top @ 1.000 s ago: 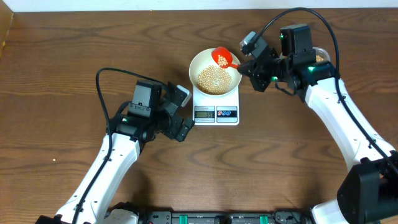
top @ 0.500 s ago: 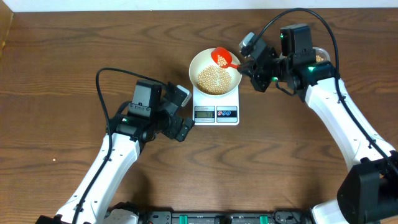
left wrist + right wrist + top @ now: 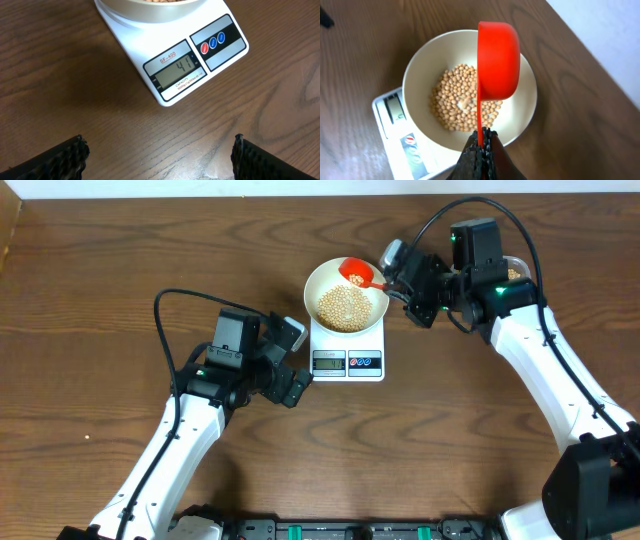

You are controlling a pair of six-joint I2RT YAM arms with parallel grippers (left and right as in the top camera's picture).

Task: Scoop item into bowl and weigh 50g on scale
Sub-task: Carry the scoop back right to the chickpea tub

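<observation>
Dark brown wooden table (image 3: 100, 280), red plastic scoop (image 3: 357, 273) raised above it, white wall strip (image 3: 300, 188) behind

Pretty bright, even light from overhead. Soft shadow on the table (image 3: 75, 100) ahead-left of the left tool (image 3: 160, 159), and the bowl (image 3: 415, 80) just past the right tool (image 3: 481, 152) looks sharp.

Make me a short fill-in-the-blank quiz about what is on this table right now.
1. The bowl of beans stands on the ____.
2. The right pincer grips the handle of a scoop whose colour is ____.
3. The left pincer holds nothing, and its fingers stand ____.

Missing words: scale; red; open
</observation>
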